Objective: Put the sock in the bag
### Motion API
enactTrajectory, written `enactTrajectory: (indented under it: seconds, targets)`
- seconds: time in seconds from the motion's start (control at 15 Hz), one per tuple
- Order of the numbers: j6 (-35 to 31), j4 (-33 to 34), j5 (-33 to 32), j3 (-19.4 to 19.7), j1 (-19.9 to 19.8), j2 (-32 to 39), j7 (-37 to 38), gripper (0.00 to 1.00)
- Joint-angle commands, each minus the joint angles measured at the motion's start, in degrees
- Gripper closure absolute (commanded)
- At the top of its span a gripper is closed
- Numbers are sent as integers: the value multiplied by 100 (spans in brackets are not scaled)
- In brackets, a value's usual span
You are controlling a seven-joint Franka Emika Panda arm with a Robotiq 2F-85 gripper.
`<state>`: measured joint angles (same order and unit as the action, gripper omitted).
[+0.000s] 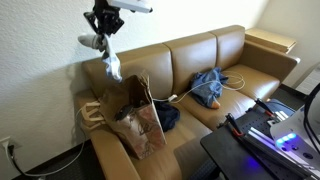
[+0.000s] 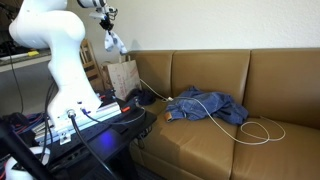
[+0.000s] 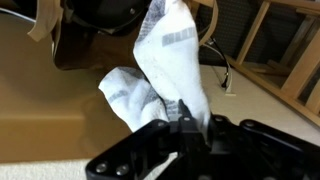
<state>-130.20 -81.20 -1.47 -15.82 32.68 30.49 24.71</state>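
Tan leather sofa (image 1: 190,60) serving as the desk: brown paper shopping bag (image 1: 138,118) upright, mouth open, at its armrest-end edge; white-grey sock (image 1: 112,66) dangling limp above the bag, pinched at one end by the closed gripper (image 1: 103,35), seemingly held high to clear the rim before release.

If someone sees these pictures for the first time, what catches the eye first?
The white-grey sock dangling from the claw above the brown paper bag, at one end of the tan sofa, strikes first. Next comes the blue denim garment lying on the seat.
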Motion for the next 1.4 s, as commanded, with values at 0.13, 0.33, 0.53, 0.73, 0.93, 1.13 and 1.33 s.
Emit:
enactTrajectory:
  seconds: [0.13, 0.33, 0.53, 0.73, 0.93, 1.13, 1.33]
  targets:
    - [943, 828, 462, 83, 19, 1290, -167, 97]
    - [1525, 1097, 606, 285, -31, 1730, 47, 97]
    - [2027, 1353, 673, 443, -70, 2111, 187, 97]
    - [2894, 1580, 629, 559, -53, 2308, 369, 58]
    - [3453, 1903, 650, 544, -72, 2392, 336, 35]
    - [3444, 2031, 636, 506, -115, 2232, 333, 15]
    - [2873, 1907, 879, 502, -326, 1878, 536, 0]
